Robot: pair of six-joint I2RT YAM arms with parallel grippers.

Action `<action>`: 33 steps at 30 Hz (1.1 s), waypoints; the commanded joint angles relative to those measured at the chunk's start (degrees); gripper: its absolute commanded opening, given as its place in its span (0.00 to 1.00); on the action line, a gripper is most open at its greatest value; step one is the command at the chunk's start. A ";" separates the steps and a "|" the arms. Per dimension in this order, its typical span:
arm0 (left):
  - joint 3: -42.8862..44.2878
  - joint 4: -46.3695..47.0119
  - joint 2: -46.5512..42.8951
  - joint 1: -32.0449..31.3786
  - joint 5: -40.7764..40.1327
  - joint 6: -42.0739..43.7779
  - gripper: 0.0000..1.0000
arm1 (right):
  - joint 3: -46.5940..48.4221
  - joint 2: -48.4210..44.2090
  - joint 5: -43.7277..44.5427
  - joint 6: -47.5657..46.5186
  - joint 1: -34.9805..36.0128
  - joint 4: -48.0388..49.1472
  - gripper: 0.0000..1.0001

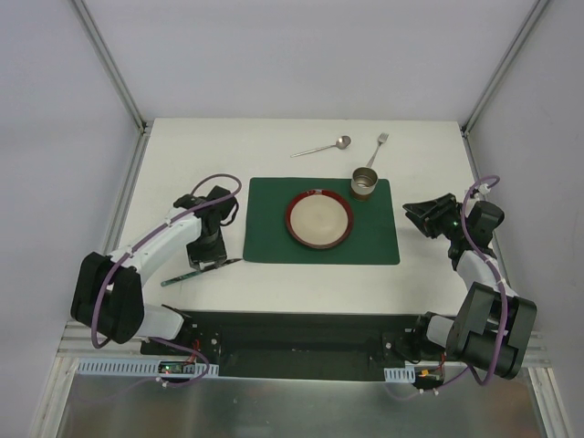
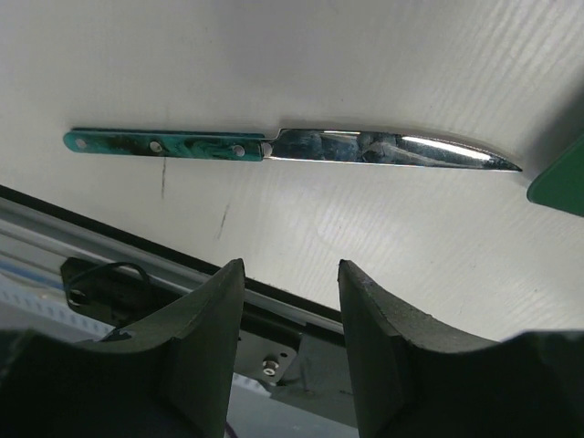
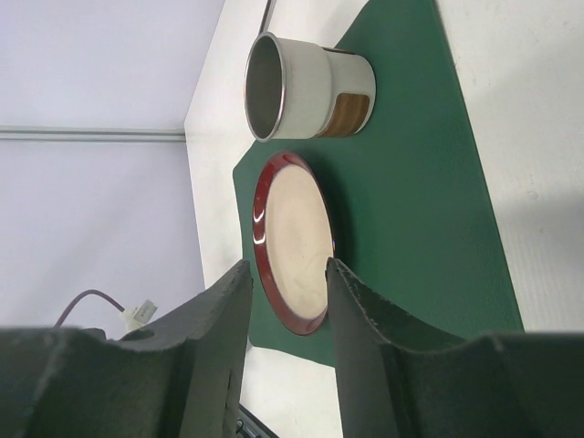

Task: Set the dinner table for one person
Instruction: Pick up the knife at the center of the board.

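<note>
On the white dinner table [image 1: 201,155] a dark green placemat [image 1: 274,239] carries a red-rimmed plate [image 1: 318,220] and a metal cup [image 1: 364,182] at its far right corner. A spoon [image 1: 321,147] and a fork [image 1: 378,148] lie beyond the mat. A green-handled knife [image 1: 203,270] lies left of the mat near the front edge. My left gripper [image 1: 209,255] hovers just over it, open and empty. In the left wrist view the knife [image 2: 274,149] lies flat ahead of the gripper [image 2: 290,274]. My right gripper [image 1: 411,213] hangs right of the mat, open and empty, facing the plate [image 3: 294,242] and cup [image 3: 310,87].
Metal frame rails [image 1: 123,192] edge the table on both sides, with grey walls behind them. The arm bases sit on a dark strip [image 1: 292,333] along the near edge. A corner of the placemat [image 2: 561,182] shows just past the knife's tip.
</note>
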 commanded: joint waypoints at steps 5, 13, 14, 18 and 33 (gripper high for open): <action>-9.14 8.07 -4.18 -0.45 1.27 -15.56 0.45 | -0.12 -0.72 -1.58 0.22 -0.58 3.03 0.41; -14.41 8.87 -7.70 0.08 -2.68 -28.21 0.44 | -0.30 -0.90 -1.58 0.22 -0.67 3.03 0.41; -14.85 8.87 -8.83 0.34 -3.03 -29.53 0.44 | -0.30 -0.90 -1.67 0.22 -0.67 3.03 0.41; -17.14 9.40 -11.30 1.04 -5.23 -36.11 0.43 | -0.56 -1.25 -1.76 0.22 -0.84 3.03 0.41; -23.55 13.44 -15.34 3.86 -8.04 -48.16 0.44 | -0.83 -1.52 -2.29 0.31 -1.55 3.03 0.41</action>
